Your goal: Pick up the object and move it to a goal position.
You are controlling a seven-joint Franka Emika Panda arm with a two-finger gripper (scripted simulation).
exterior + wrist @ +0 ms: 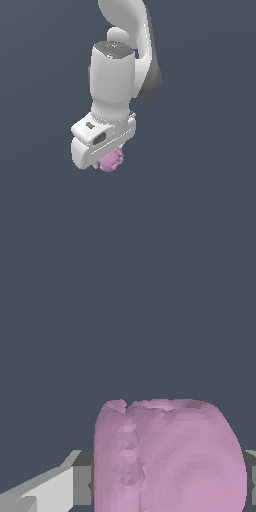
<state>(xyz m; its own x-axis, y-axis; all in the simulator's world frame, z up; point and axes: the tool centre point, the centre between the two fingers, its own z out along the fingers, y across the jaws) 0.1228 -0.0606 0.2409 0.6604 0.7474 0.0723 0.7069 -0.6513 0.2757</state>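
- Pink lumpy object (167,456) fills our wrist view, sitting between the pale fingers (45,488).
- From outside, we see the white gripper (102,162) clamped on that object (111,160), which pokes out below it.
- Behind both, we see only plain dark grey backdrop (210,200).
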